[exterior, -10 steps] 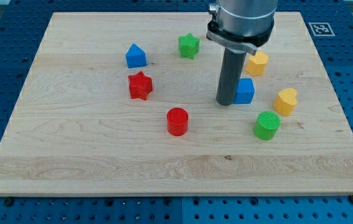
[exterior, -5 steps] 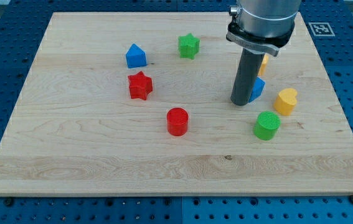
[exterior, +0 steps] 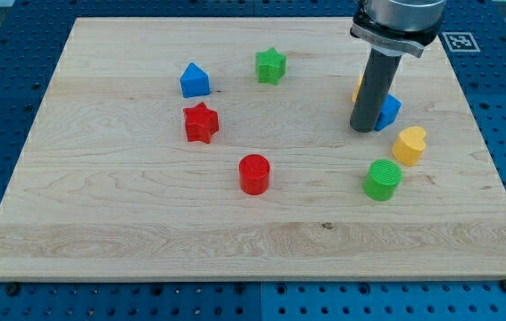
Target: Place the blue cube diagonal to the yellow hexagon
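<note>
My tip [exterior: 363, 129] rests on the board at the right, pressed against the left side of the blue cube [exterior: 388, 111]. The rod hides the cube's left part. The yellow hexagon [exterior: 358, 87] is almost wholly hidden behind the rod; only a thin yellow sliver shows at the rod's left edge, up and left of the cube.
A yellow heart-like block [exterior: 409, 145] lies below and right of the cube, and a green cylinder straight below the cube. A red cylinder [exterior: 254, 174], red star [exterior: 201, 122], blue house-shaped block [exterior: 194, 80] and green star [exterior: 270, 65] lie further left on the wooden board [exterior: 145, 223].
My tip has slid to the view's right and slightly up, pushing the blue cube the same way. The rod now covers nearly all of the yellow hexagon.
</note>
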